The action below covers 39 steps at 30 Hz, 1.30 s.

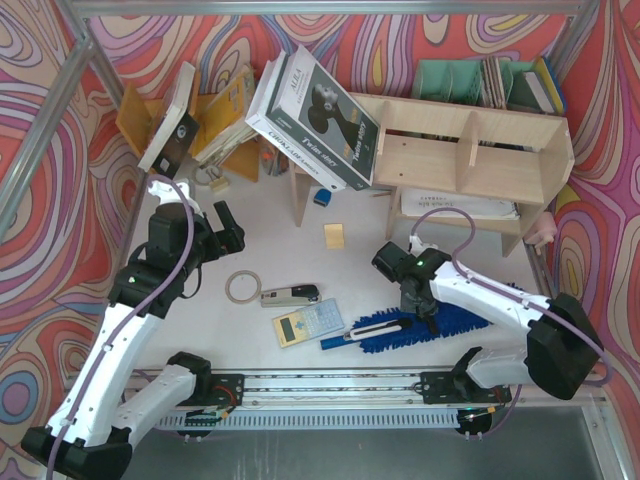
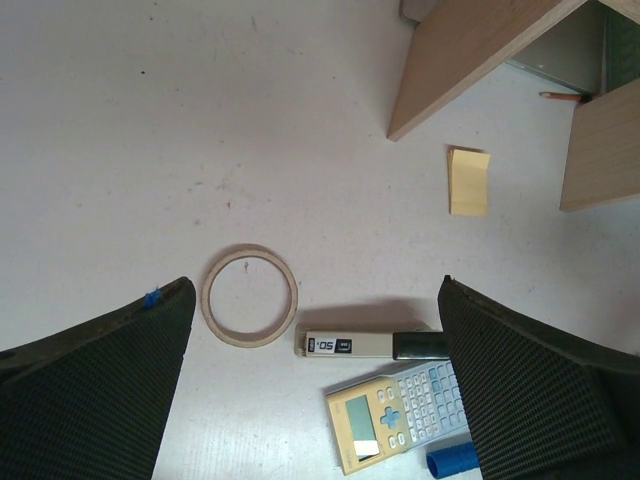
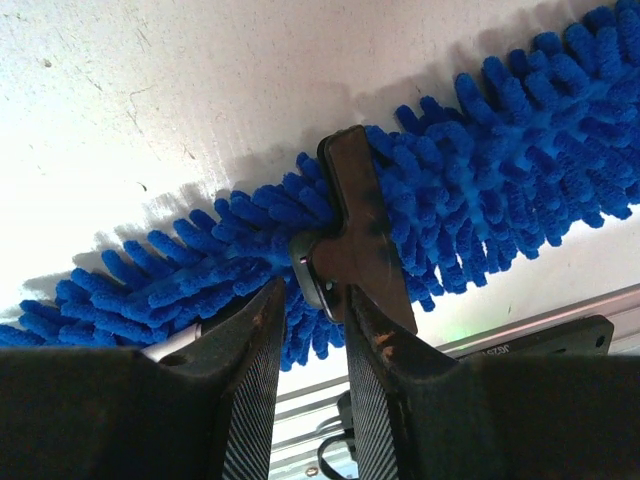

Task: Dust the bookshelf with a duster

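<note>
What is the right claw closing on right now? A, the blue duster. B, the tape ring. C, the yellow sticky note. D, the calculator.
A: in the wrist view the right claw has its fingers closing just above the blue fibres of the duster. The calculator, tape ring and sticky note lie apart from it on the table.

top cam: high at the near edge, looking down on whole table (image 1: 280, 250). left wrist: looks down from above, shares calculator (image 2: 400, 412) with top. right wrist: tight on duster (image 3: 480, 200), shared too.
</note>
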### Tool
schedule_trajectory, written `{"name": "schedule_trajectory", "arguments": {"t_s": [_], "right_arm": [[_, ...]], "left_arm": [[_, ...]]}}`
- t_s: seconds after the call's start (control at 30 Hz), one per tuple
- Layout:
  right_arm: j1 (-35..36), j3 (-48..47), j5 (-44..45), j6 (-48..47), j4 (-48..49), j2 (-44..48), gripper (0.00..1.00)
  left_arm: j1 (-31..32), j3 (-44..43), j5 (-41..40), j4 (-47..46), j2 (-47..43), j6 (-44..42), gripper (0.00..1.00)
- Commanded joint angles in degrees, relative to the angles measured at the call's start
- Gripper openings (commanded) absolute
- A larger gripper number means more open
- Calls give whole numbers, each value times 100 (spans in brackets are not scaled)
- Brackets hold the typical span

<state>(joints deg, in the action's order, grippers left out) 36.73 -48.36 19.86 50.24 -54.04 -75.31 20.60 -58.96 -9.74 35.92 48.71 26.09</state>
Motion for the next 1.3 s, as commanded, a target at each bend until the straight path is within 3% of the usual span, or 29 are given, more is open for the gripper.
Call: {"name": "schedule_trajectory", "arguments": {"t_s": [0.0,0.4,1.27], "right_arm": [[-17,-94,183,16,-77,-148,35],[-17,-139,330,202,-237,-342,33],[-17,-791,922,274,-739,-317,10]], "left_arm": [[13,56,-99,44,-3,-99,98],[14,51,-160,82,33,-77,99],[14,42,-307,117,-28,-69,98]]}}
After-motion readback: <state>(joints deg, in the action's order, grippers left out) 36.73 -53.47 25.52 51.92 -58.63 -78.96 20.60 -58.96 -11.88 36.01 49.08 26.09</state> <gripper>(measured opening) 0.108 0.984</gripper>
